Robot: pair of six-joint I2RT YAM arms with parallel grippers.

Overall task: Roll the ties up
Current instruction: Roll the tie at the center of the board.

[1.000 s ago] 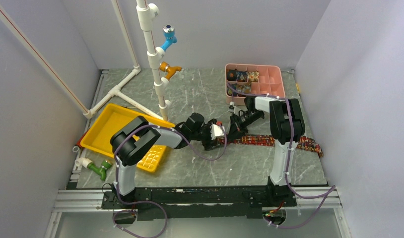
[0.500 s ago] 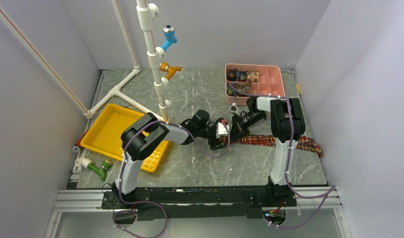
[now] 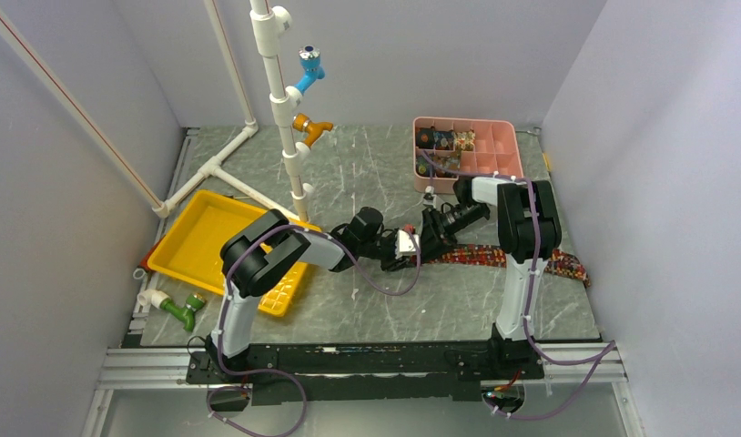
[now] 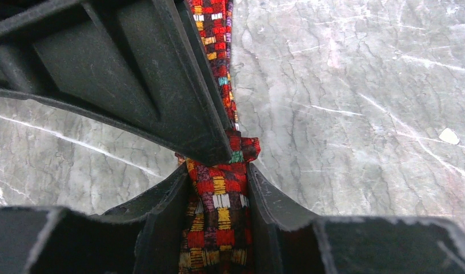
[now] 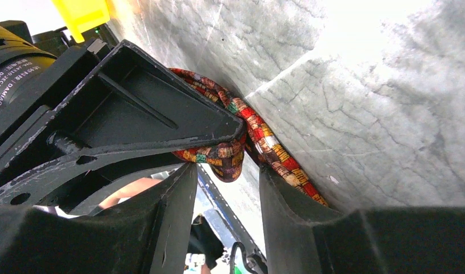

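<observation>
You're pinching the tie (image 3: 494, 258) with the left end effector (image 4: 219, 171); the right end effector (image 5: 227, 171) is gaping. Most is lying unrolled.

A patterned red tie (image 3: 472, 257) lay flat on the grey marbled table (image 3: 367, 173), running from the middle out to the right, behind the right arm's upright link. The left claw (image 3: 406, 252) and the right claw (image 3: 430, 238) met nose to nose at the tie's left end, low over the table. How their jaws stood could not be made out from above. Behind them, a pink tray (image 3: 508, 150) held rolled ties (image 3: 445, 140) in its back left compartments. A yellow tray (image 3: 189, 238) sat at the left, beside a white pipe stand (image 3: 274, 82) bearing a blue fitting (image 3: 309, 64) and an orange fitting (image 3: 310, 128). A green fitting (image 3: 185, 310) lay near the front left corner.
</observation>
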